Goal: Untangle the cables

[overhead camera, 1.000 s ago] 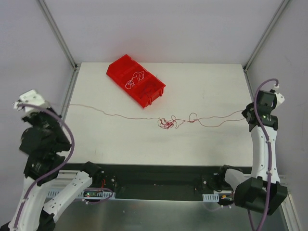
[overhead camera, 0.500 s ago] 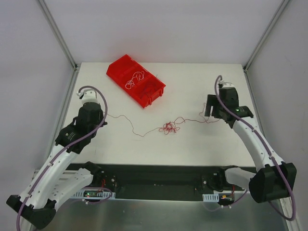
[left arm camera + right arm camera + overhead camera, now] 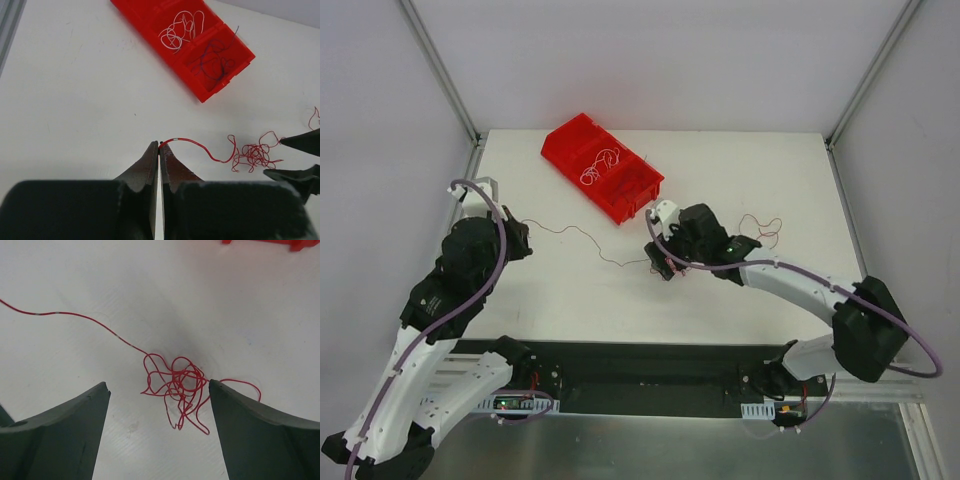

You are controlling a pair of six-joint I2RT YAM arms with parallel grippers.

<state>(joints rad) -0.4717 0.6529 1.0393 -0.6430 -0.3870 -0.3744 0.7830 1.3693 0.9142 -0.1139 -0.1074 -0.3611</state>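
Observation:
A thin red cable (image 3: 582, 235) lies slack across the white table. Its left end is pinched in my left gripper (image 3: 523, 228), whose jaws are shut on it (image 3: 160, 146). The strand runs right into a small red tangle (image 3: 180, 382), also seen in the left wrist view (image 3: 255, 154). My right gripper (image 3: 157, 385) hangs open just above that tangle, one finger on each side, touching nothing. In the top view the right gripper (image 3: 665, 262) hides most of the knot. The cable's free right end (image 3: 760, 228) lies curled behind the right arm.
A red compartment bin (image 3: 620, 200) stands at the back, left of centre. It holds a whitish cable (image 3: 180, 27) in one compartment and a dark bluish one (image 3: 217, 57) in another. The bin's near corner is close to the right gripper.
My right gripper let go of the cable's right end, opened, and swung left to the tangle. The left gripper came inward with its end, so the once taut cable now lies slack.

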